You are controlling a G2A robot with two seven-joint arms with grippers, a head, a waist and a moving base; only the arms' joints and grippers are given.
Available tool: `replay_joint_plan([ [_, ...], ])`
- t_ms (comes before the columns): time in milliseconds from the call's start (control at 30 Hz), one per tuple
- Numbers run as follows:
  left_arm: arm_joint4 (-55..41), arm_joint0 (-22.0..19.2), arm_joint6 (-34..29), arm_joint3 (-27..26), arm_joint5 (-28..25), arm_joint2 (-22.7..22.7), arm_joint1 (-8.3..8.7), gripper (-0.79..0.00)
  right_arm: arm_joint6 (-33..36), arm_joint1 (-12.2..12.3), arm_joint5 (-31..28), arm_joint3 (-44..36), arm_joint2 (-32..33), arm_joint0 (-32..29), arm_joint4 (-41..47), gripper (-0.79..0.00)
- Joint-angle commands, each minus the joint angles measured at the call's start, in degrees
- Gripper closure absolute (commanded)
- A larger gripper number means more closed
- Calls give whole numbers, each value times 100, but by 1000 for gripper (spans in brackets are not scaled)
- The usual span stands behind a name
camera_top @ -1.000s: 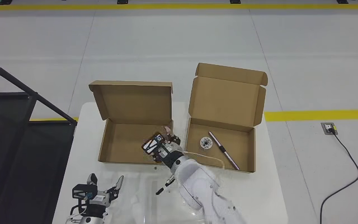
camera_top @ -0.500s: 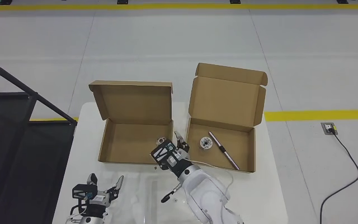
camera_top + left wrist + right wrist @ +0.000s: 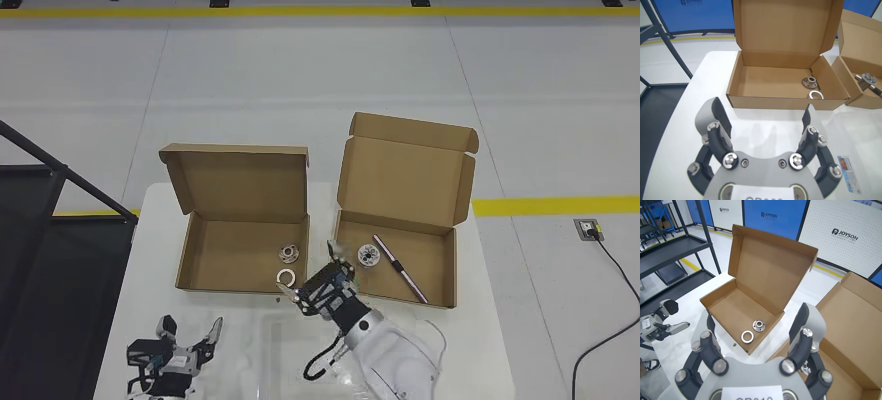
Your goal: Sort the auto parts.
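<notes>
where it lies (right box (image 3: 441,258)), the rod (image 3: 400,268) runs diagonally.

— Where is the top camera?
— High up, looking down on the table (image 3: 150,250), the left box (image 3: 220,255) and the right box (image 3: 405,185).
— And the wrist cameras?
— Low and close, facing forward over the table. Both look into the left box, from different angles.
</notes>
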Motion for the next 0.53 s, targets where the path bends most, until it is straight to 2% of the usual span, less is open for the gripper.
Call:
replay_joint_plan([
  [0, -25, 14, 122, 44, 1, 31, -10, -785, -366, 78, -294, -239, 264, -406, 54, -785],
  [267, -46, 25, 355, 140, 53, 99, -40, -785, -1423, 346, -1294, -816, 1246, -1571, 278, -785],
  [500, -84, 30, 437, 159, 31, 111, -49, -785, -3065, 511, -1476, -927, 2204, -2641, 661, -785],
])
